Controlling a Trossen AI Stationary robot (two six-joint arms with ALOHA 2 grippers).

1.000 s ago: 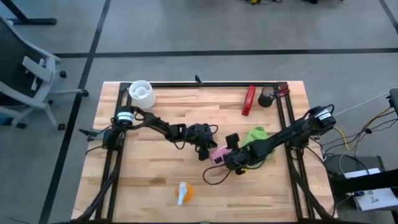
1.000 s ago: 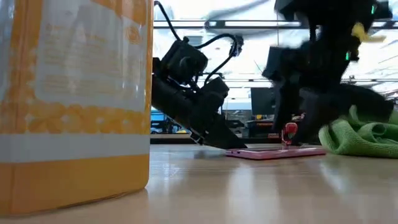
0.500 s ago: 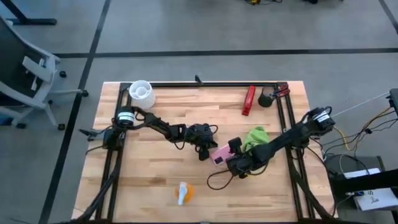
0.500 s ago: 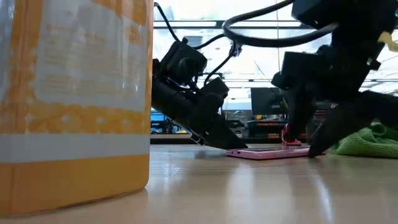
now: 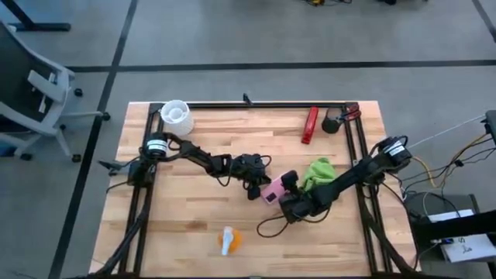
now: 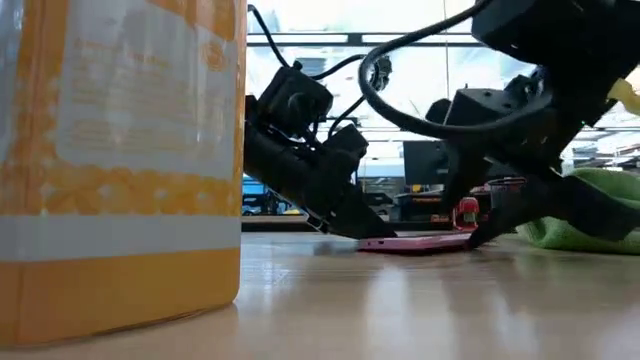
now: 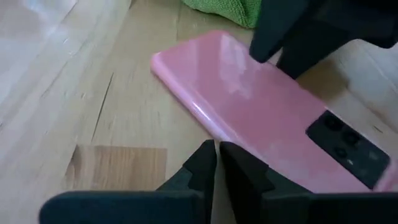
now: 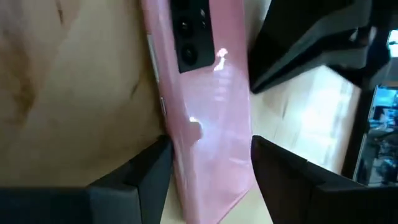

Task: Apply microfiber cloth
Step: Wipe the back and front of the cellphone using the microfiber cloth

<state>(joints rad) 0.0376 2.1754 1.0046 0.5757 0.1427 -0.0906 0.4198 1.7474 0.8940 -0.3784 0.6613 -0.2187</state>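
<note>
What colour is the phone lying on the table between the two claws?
The phone is glossy pink with a black camera block; the left wrist view shows it best.

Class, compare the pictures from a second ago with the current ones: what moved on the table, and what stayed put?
The right gripper, already close by, shifted only slightly, coming down with open fingers either side of the pink phone. It took hold of nothing. The left gripper, fingers together at the phone's edge, the phone, the cloth and the spray bottle stayed put.
</note>
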